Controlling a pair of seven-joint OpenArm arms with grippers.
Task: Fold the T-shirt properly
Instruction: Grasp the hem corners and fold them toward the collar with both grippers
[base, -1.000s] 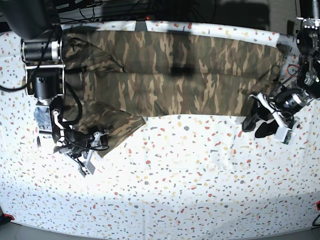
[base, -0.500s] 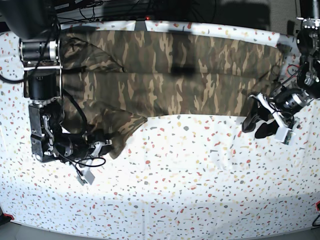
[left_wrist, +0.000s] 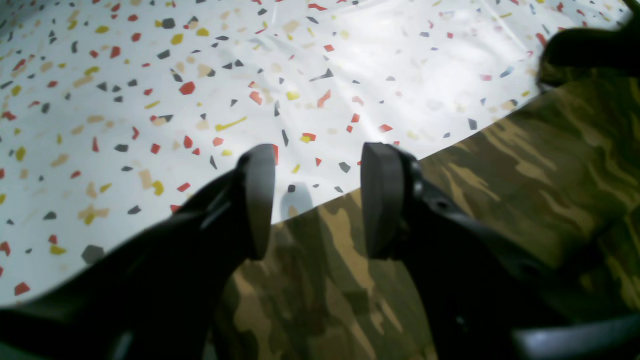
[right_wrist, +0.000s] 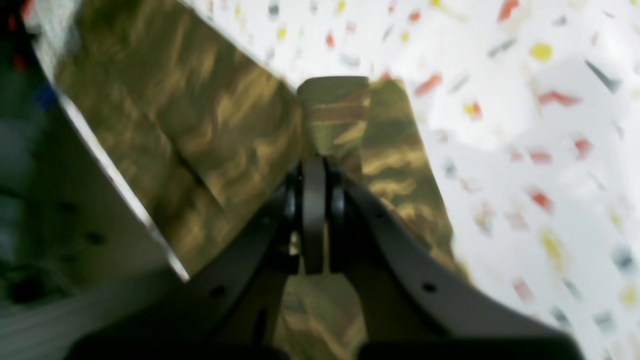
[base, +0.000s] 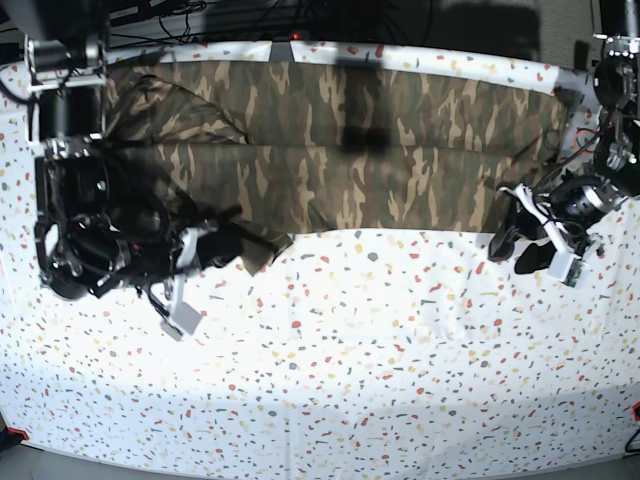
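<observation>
The camouflage T-shirt (base: 380, 150) lies spread wide along the far side of the table. At its near left corner my right gripper (base: 262, 240) is shut on a fold of the cloth. The right wrist view shows the gripper (right_wrist: 314, 167) with its jaws pressed together on a pinched ridge of the T-shirt (right_wrist: 200, 125), which is raised off the table. My left gripper (base: 508, 256) stands open at the shirt's near right corner. In the left wrist view the gripper (left_wrist: 317, 200) hangs over the hem of the T-shirt (left_wrist: 500, 175) with nothing between its fingers.
A white cloth speckled red, yellow and grey (base: 380, 340) covers the table, whose front edge runs along the bottom of the base view. The right arm's bulky body (base: 90, 240) sits at the left, the left arm's column (base: 615, 90) at the far right. Cables trail behind the shirt.
My right gripper went from open to shut on the shirt's near left corner, then drew the flap up and toward the shirt's body. The left arm has stayed still.
</observation>
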